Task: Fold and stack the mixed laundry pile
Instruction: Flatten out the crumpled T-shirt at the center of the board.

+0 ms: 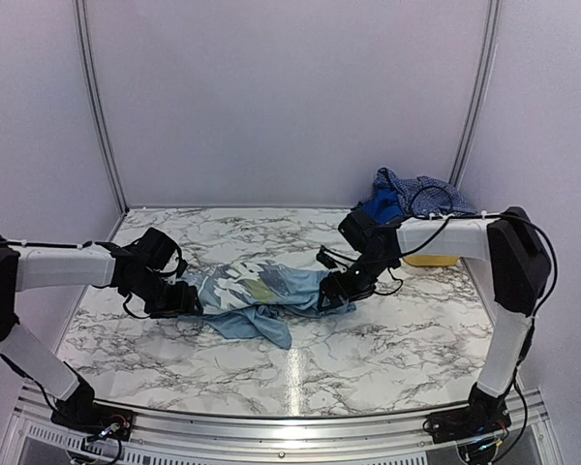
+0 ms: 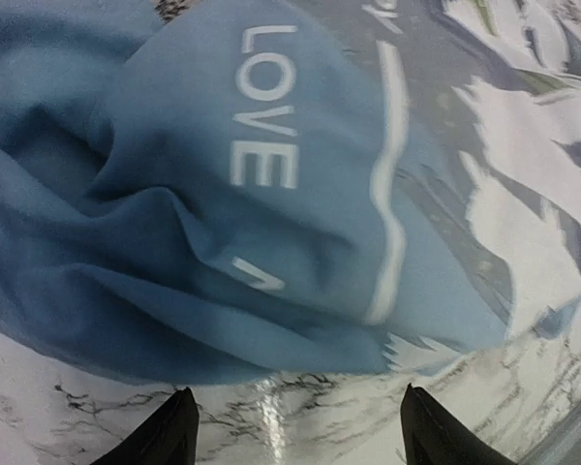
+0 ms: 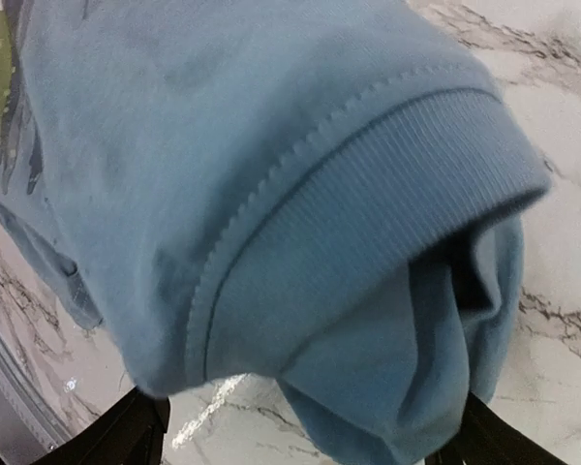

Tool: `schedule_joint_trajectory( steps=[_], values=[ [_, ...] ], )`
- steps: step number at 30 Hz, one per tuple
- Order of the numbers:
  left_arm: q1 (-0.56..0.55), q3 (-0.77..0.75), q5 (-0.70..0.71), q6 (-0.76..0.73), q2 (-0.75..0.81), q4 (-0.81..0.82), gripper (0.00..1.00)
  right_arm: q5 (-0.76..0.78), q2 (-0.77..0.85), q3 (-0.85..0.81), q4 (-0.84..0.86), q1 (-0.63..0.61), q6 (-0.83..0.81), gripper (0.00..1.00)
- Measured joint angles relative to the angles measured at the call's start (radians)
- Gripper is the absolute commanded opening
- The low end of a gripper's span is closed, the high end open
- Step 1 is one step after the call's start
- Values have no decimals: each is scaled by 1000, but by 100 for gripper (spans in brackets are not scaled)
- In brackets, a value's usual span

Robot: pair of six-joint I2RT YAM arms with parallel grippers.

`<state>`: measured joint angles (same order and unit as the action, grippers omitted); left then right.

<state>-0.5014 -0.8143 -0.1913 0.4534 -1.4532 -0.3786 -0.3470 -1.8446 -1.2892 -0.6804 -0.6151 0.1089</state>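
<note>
- The pale sky-blue T-shirt [image 1: 261,291] lies crumpled and stretched left to right at the middle of the marble table [image 1: 387,339]. One flap trails toward the near side.
- In the left wrist view its white "LOVE" print [image 2: 266,107] faces up. The hem edge there rests on the marble.
- In the right wrist view a ribbed cuff or collar edge [image 3: 368,242] bulges over bare stone.
- The left gripper [image 1: 184,297] sits at the shirt's left end, fingers spread wide with only marble between them [image 2: 295,426].
- The right gripper [image 1: 337,289] sits at the shirt's right end. Its fingers stand wide, with cloth sagging between them unpinched [image 3: 310,436].
- A navy-and-white checked shirt [image 1: 416,189] and a royal-blue piece [image 1: 381,206] are heaped at the far right corner, over a yellow basket [image 1: 431,260].
- Open marble runs along the near side up to the metal rail [image 1: 290,426], and also behind the shirt.
- Walls [image 1: 290,97] close the far, left and right edges.
</note>
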Motion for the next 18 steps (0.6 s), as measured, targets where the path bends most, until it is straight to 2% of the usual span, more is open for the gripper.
schedule_joint_trajectory(
  steps=[2,4,7,10,12,15,16,18],
  values=[
    [5,-19,48,10,-72,-1,63,24,-56,-39,8,-16,11,79],
    [13,-44,83,20,-132,-2,47,53,-100,-66,13,-24,21,68],
    [44,-105,123,13,-188,-11,20,89,-139,-92,13,-29,31,42],
    [97,-166,150,9,-198,-12,0,101,-142,-99,10,-30,29,14],
    [153,-204,156,-15,-198,-13,0,89,-137,-99,5,-30,23,0],
    [256,-244,166,-37,-198,-13,0,23,-108,-83,5,-31,18,0],
    [280,-254,164,-46,-200,-14,4,-12,-90,-76,6,-31,19,0],
    [327,-274,156,-68,-201,-16,29,-85,-51,-71,12,-34,23,0]
  ],
)
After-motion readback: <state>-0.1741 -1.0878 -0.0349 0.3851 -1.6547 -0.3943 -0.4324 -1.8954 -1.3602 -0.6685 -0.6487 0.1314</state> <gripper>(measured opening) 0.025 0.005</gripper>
